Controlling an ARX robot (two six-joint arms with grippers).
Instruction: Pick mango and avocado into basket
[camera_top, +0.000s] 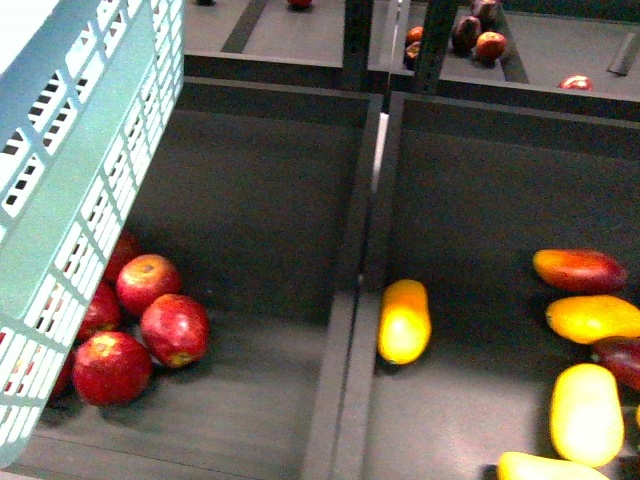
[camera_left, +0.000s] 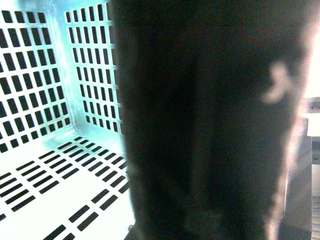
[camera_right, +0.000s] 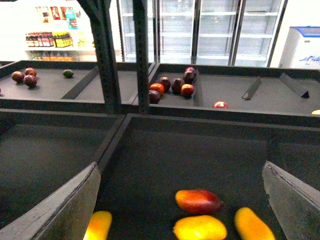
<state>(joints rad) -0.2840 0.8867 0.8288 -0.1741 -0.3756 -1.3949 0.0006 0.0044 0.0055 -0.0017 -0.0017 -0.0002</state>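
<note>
Our right claw stands wide apart, its two grey fingers gripping nothing, poised over a dark bin of the bench; straight ahead of it, between the fingers, lies a red-blushed mango; just beside that, nearer the claw, lies an orange-yellow mango, and a third fruit of the same kind lies toward our right; the mango, yellow shading to orange at its far end, lies to the claw's left, close by the finger on that side; the front view shows it alone against the divider, well apart from the other mangoes; past the divider, further left of the claw, a cluster of red apples sits in the next bin; the basket hangs tilted in front of them, its lattice wall covering some; far ahead of the claw, in the back row of bins, we see a group of dark and red fruits; further left in that row lies the avocado, small and dark green, well apart from the mango; of our left claw we cannot tell the state, since a dark blurred mass fills most of its wrist view, with the basket's pale slotted inside beside it.
</note>
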